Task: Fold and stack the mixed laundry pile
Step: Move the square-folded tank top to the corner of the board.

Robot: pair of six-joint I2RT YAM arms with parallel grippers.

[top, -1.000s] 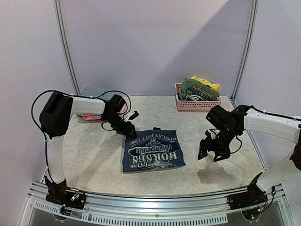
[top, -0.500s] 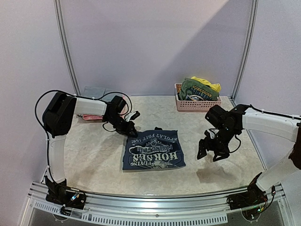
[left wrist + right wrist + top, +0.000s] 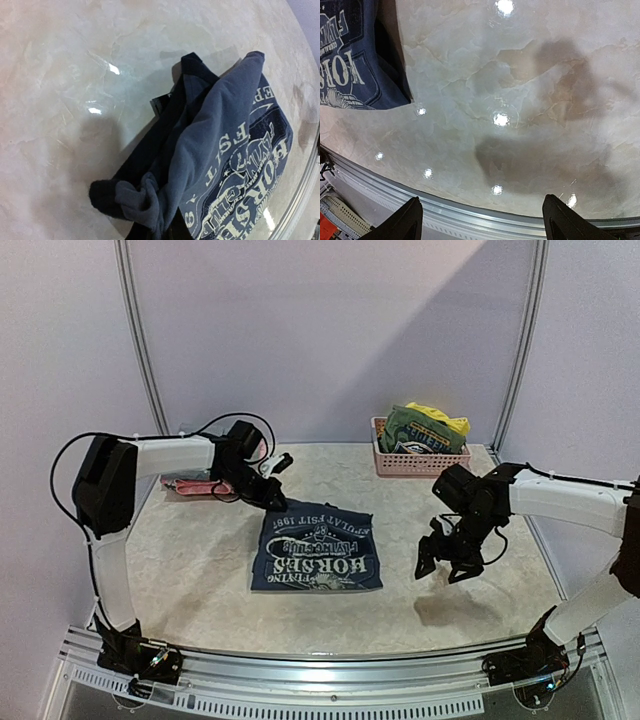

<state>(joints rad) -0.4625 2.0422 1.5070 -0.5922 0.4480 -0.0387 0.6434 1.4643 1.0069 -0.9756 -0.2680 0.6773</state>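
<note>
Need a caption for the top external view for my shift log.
Left pincer grips the folded navy top's far-left corner while the right pincer hangs open over the table.

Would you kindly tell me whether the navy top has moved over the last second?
Yes. The navy top has slid slightly left and back, away from the near rail, held by the left pincer.

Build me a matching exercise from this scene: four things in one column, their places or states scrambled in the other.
1. navy top
2. pink basket
3. right gripper
4. yellow piece

A. open, over bare table
B. topmost in the basket
C. spread mid-table, white lettering up
D. at the table's far right edge

Pairs: 1-C, 2-D, 3-A, 4-B
</note>
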